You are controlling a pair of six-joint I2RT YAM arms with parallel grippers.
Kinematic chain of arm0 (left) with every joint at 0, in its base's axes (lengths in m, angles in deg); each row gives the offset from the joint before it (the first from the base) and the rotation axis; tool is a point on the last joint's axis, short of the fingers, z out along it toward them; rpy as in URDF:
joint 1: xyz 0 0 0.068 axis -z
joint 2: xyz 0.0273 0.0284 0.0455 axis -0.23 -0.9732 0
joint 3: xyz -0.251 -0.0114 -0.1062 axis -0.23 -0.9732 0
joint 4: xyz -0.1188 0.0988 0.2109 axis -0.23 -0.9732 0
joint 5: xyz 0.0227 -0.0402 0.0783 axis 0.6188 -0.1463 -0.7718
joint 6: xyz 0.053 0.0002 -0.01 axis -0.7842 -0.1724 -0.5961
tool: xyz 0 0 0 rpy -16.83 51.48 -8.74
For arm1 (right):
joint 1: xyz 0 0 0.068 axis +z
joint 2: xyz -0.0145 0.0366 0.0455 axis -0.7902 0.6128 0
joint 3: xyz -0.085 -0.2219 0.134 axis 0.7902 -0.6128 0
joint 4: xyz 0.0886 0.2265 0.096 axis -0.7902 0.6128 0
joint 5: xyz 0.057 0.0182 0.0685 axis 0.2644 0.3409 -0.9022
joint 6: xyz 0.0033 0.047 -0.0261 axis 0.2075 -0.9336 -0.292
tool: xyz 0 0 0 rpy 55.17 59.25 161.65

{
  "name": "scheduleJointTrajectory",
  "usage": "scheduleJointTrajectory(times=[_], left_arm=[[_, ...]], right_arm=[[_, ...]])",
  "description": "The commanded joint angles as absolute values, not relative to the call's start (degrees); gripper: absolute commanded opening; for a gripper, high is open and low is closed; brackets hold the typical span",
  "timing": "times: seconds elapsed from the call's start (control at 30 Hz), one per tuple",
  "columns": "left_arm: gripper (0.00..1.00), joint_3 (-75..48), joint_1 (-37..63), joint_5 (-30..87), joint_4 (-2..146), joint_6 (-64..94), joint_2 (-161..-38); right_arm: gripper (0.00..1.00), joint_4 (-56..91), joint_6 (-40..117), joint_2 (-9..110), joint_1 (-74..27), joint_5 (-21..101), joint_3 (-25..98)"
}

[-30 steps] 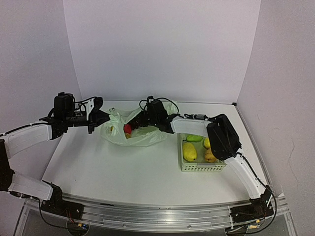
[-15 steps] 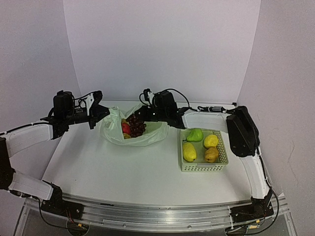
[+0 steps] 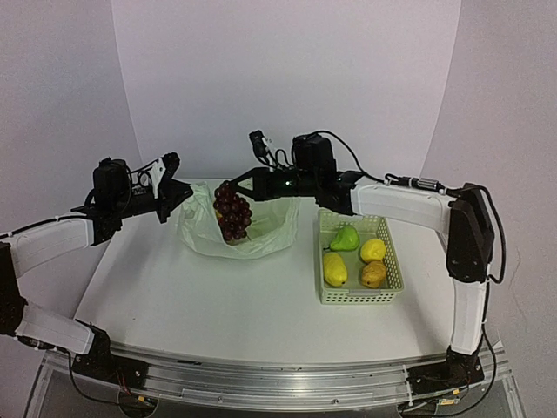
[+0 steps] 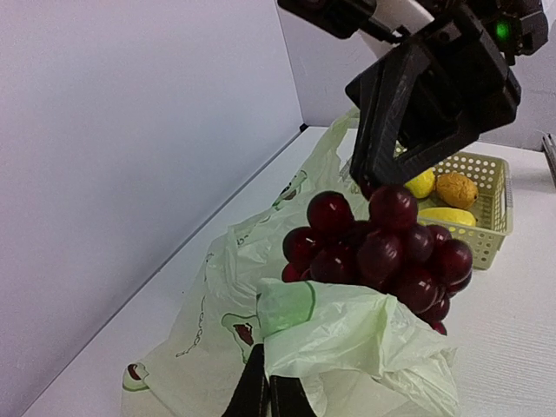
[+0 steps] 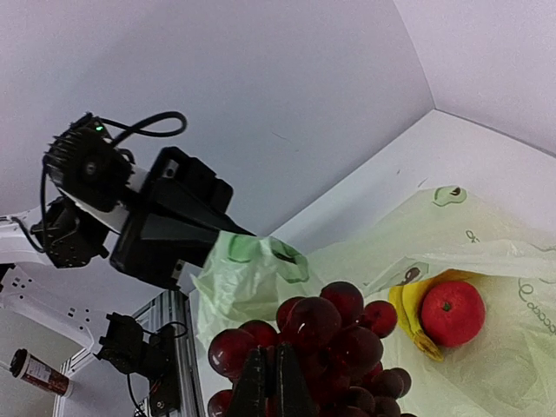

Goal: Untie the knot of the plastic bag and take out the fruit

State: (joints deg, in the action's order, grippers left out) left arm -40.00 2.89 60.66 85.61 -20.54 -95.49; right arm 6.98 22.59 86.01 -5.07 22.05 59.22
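The pale green plastic bag (image 3: 261, 233) lies open at the back middle of the table. My left gripper (image 3: 181, 195) is shut on its left handle edge (image 4: 347, 334) and holds it raised. My right gripper (image 3: 237, 186) is shut on the top of the dark purple grape bunch (image 3: 231, 212) and holds it above the bag's mouth; the bunch also shows in the left wrist view (image 4: 382, 248) and the right wrist view (image 5: 330, 339). A red apple (image 5: 450, 313) and a banana (image 5: 408, 314) lie inside the bag. No knot shows.
A pale green lattice basket (image 3: 392, 292) at the right holds a green pear (image 3: 345, 238), two yellow fruits (image 3: 334, 268) and a brownish one (image 3: 373, 274). White walls stand close behind the bag.
My right gripper has risen from inside the bag with the grape bunch, now hanging above the bag's mouth. The right arm swung up and to the right. My left gripper stays on the bag's edge.
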Motion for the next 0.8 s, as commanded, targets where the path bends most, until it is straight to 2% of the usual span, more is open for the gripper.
scheduleJointTrajectory(times=[0.0, 0.3, 0.37, 0.57, 0.67, 0.77], left_arm=[[0.0, -37.05, 3.11, 60.05, 86.49, -20.09, -96.25], [0.0, -38.04, 3.07, 60.49, 86.07, -21.27, -95.67], [0.0, -38.07, 3.05, 60.66, 85.96, -21.36, -95.55], [0.0, -37.64, 3.06, 61.77, 85.26, -21.68, -95.48], [0.0, -37.26, 3.05, 62.03, 85.02, -21.76, -95.67], [0.0, -36.88, 3.08, 62.3, 84.9, -21.84, -96.16]], right_arm=[[0.0, 4.05, 24.67, 79.49, -4.98, 18.6, 60.4], [0.0, 5.13, 24.88, 66.83, -7.44, 26.79, 55.51], [0.0, 9.45, 26.07, 62.16, -8.74, 33.36, 52.15], [0.0, 37.06, 31.95, 53.65, -10.32, 61.87, 46.25], [0.0, 42.19, 28.32, 50.48, -12.32, 68.48, 39.63], [0.0, 43.36, 23.05, 47.75, -14.79, 70.2, 31.66]])
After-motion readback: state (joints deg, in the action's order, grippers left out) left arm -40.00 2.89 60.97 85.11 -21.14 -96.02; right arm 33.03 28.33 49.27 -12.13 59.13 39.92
